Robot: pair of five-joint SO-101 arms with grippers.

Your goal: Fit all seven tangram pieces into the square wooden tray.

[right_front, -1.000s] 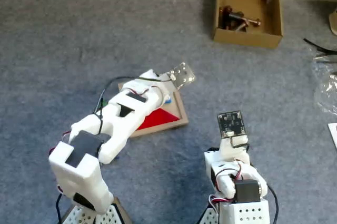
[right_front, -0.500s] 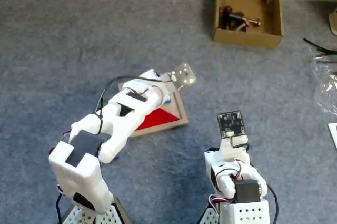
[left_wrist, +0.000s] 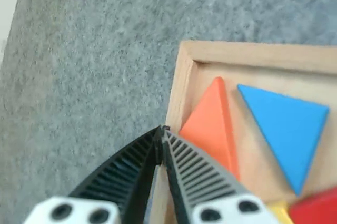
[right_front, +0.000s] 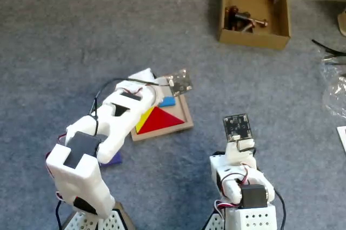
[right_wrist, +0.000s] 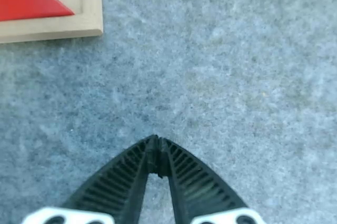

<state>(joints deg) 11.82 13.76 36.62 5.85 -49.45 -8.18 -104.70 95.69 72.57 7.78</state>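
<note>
From above, the square wooden tray [right_front: 187,114] sits near the middle of the grey counter [right_front: 54,51], with the left arm stretched over its left part. In the tray lie a red triangle [right_front: 159,119], a yellow piece [right_front: 140,123] and a blue triangle [right_front: 166,101]. A purple piece [right_front: 112,158] lies on the counter toward the near edge, beside the left arm. A cardboard box [right_front: 254,38] stands by the far edge.

At the left wrist, the left claw [left_wrist: 161,132] is closed and empty, its tips at the tray's rim beside an orange triangle [left_wrist: 210,124].

At the right wrist, the right claw [right_wrist: 154,142] is closed and empty above bare counter, apart from the tray's corner.
</note>
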